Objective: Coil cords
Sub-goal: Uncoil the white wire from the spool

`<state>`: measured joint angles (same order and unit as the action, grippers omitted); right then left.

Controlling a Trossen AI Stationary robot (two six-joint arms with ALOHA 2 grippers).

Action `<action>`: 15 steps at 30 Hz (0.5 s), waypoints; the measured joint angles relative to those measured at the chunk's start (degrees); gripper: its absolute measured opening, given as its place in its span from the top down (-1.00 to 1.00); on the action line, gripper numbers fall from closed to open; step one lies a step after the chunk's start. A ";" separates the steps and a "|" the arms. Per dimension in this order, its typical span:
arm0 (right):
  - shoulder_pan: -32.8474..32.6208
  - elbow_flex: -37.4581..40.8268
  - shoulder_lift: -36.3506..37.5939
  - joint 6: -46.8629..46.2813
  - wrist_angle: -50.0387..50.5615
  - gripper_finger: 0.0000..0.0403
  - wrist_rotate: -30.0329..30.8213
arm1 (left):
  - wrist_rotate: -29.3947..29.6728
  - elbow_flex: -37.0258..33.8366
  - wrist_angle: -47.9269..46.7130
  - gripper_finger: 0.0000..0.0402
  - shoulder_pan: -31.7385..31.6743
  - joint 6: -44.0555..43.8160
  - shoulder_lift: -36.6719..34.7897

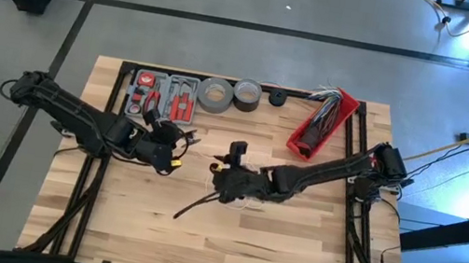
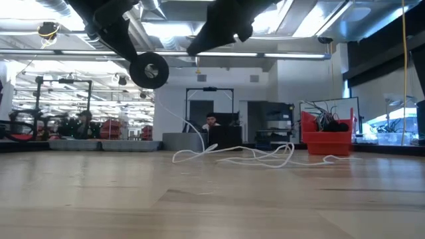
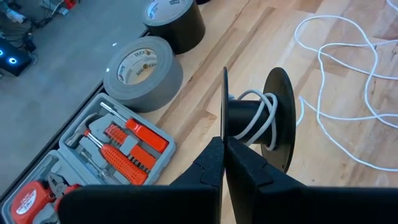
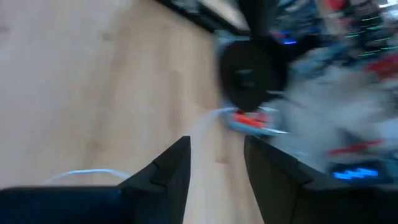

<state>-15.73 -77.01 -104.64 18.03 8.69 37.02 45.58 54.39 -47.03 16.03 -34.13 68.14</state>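
Note:
A small black spool (image 3: 258,118) with two round discs carries a few turns of the thin white cord (image 3: 255,121) on its hub. My left gripper (image 3: 224,146) is shut on it, above the table left of centre (image 1: 170,152). In the low view the spool (image 2: 149,70) hangs high, and the cord drops from it to loose loops (image 2: 232,156) lying on the wood. My right gripper (image 4: 217,152) stands open near the table's middle (image 1: 228,173), facing the spool (image 4: 249,74), with nothing between its fingers. My left gripper pinches the rim of the spool's nearer disc (image 3: 224,93) between its two fingers, which slant downward from the table's left side. The spool is lifted clear of the table with its axle roughly level. The cord leaves the hub slack and trails down to the table.
A grey tool case (image 1: 163,94), two tape rolls (image 1: 217,94) (image 1: 247,91) and a small black piece (image 1: 277,98) line the far edge. A red bin of wires (image 1: 323,122) stands at the far right. A person (image 2: 211,121) sits beyond the table.

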 joint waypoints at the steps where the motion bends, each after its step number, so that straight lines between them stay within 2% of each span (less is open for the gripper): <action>1: 0.00 0.00 0.00 -1.32 0.23 0.23 -2.70 | 0.02 0.00 0.00 0.97 0.00 0.00 0.00; 4: 0.08 0.00 0.00 -4.09 0.99 0.23 -11.02 | 0.02 0.00 0.00 0.97 0.00 0.00 0.00; 10: 1.35 0.02 1.32 -5.60 4.12 0.23 -9.73 | 0.02 0.00 -0.08 0.97 0.51 0.01 0.00; 15: 5.28 2.81 3.15 -7.88 5.73 0.23 -16.19 | 0.00 0.00 -0.45 0.97 0.90 0.02 0.00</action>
<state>-10.44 -74.20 -101.49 10.15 14.42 20.83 45.58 54.39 -47.48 16.93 -34.11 68.14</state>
